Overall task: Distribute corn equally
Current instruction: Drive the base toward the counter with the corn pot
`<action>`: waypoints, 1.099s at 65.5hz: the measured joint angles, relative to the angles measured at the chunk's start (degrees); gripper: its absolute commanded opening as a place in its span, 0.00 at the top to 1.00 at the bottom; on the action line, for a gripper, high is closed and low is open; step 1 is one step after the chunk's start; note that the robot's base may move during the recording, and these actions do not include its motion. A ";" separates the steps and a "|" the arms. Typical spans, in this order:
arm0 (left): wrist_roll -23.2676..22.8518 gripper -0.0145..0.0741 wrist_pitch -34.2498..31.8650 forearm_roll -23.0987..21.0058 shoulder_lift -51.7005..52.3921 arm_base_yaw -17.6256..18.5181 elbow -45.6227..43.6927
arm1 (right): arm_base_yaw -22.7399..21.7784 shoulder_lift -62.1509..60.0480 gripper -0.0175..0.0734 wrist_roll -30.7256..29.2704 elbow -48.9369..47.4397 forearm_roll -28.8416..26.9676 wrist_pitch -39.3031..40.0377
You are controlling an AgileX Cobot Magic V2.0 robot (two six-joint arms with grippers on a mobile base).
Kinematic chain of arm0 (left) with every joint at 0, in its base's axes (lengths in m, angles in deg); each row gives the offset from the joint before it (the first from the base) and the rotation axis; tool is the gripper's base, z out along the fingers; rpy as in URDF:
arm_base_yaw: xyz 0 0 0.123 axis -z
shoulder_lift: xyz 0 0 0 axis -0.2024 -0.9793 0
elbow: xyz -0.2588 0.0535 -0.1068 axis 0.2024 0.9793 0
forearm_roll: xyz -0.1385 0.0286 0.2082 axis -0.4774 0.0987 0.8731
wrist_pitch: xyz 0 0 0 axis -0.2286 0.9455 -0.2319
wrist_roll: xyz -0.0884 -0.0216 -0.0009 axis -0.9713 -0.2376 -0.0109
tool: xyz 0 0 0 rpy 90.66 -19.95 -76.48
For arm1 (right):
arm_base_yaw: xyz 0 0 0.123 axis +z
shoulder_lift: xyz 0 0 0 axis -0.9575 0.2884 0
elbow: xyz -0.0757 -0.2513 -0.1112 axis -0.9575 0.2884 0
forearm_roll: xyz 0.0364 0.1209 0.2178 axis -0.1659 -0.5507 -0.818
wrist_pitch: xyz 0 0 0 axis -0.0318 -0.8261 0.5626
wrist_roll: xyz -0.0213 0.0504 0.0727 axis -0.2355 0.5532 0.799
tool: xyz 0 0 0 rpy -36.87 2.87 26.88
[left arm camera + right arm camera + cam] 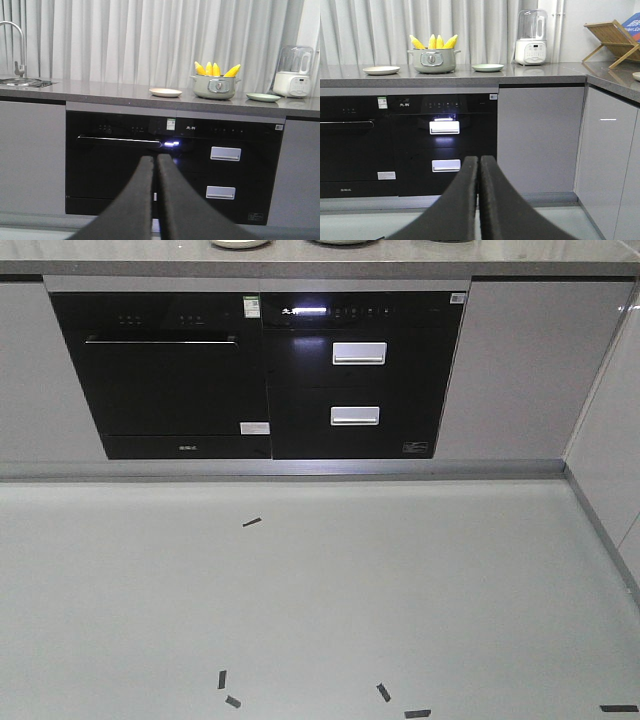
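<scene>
Several yellow corn cobs point(216, 69) stand upright in a pale green pot point(215, 86) on the grey counter; the right wrist view shows the same corn point(434, 41) and pot point(433, 60). A cream plate point(165, 92) lies left of the pot and a green plate point(263, 97) right of it. My left gripper point(156, 159) is shut and empty, well back from the counter and below its height. My right gripper point(479, 160) is likewise shut with nothing held, far from the pot.
Black built-in appliances point(260, 375) with white drawer handles fill the cabinet front under the counter. A sink tap point(15, 45) stands far left, a white blender point(532, 37) right of the green plate, a wooden rack point(615, 42) on the side counter. Black tape marks point(251, 522) dot the floor.
</scene>
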 measured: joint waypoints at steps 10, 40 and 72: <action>0.00 0.84 0.00 0.00 0.00 0.00 0.00 | 0.00 0.00 0.81 0.00 0.00 0.00 0.00; 0.00 0.84 0.00 0.00 0.00 0.00 0.00 | 0.00 0.00 0.81 0.00 0.00 0.00 0.00; 0.00 0.84 0.00 0.00 0.00 0.00 0.00 | 0.00 0.00 0.81 0.00 0.00 0.00 0.00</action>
